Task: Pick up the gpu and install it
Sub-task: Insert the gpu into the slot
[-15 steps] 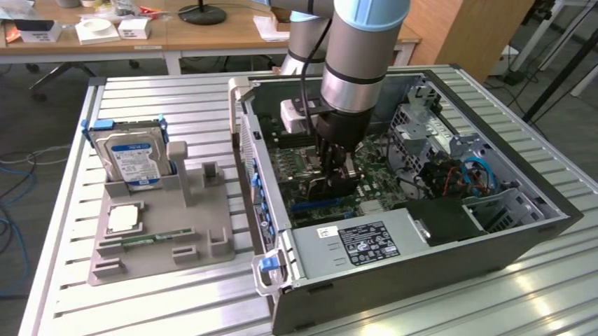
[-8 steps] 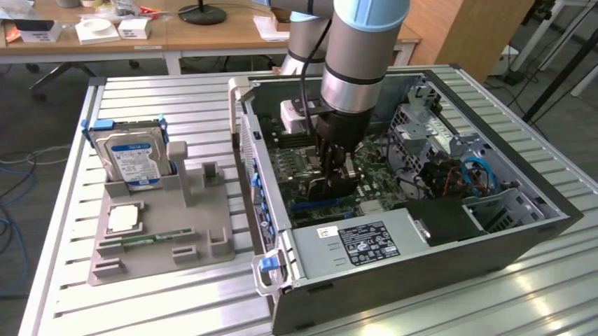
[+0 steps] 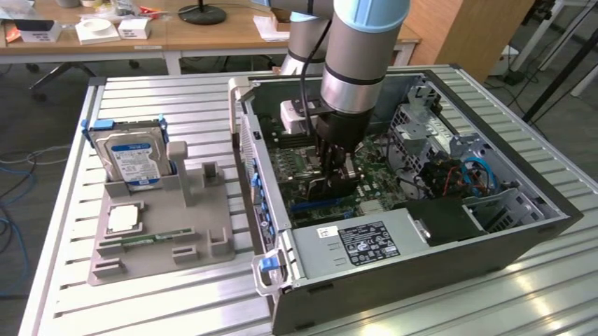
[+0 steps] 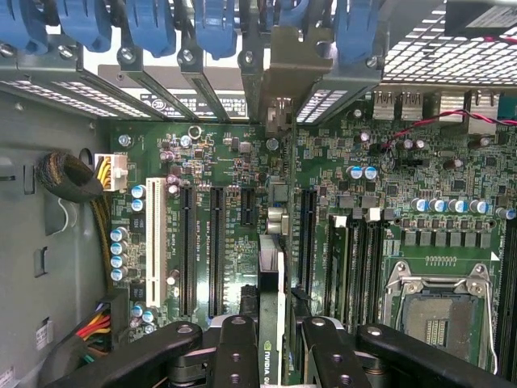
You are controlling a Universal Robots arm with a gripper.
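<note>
Inside an open desktop computer case (image 3: 523,231) lying on its side on a slatted metal table (image 3: 140,98), the robot arm (image 3: 365,49) reaches straight down toward the green motherboard (image 3: 374,168). Its gripper (image 3: 338,183) is closed partway on the gpu (image 3: 335,190), a thin black card held edge-on between the fingers and standing upright just above or at the board; whether it already touches a slot cannot be told. From the wrist view, the gripper (image 4: 271,343) shows as black linkage fingers (image 4: 234,347) on either side of the gpu (image 4: 271,283), whose narrow edge runs away from the camera in line with the long dark expansion slots (image 4: 216,242) and reaches toward the metal bracket openings at the case's rear wall, under a row of blue retention clips (image 4: 214,28). An empty silver processor socket (image 4: 440,311) sits off to one side of the board, and a white slot (image 4: 153,238) lies on the other. Toward the exterior view's left, right beside the case, a grey parts tray (image 3: 210,241) holds a silver hard drive (image 3: 131,157) with a blue label, standing upright, and a small square silver chip (image 3: 124,218) lying flat.
</note>
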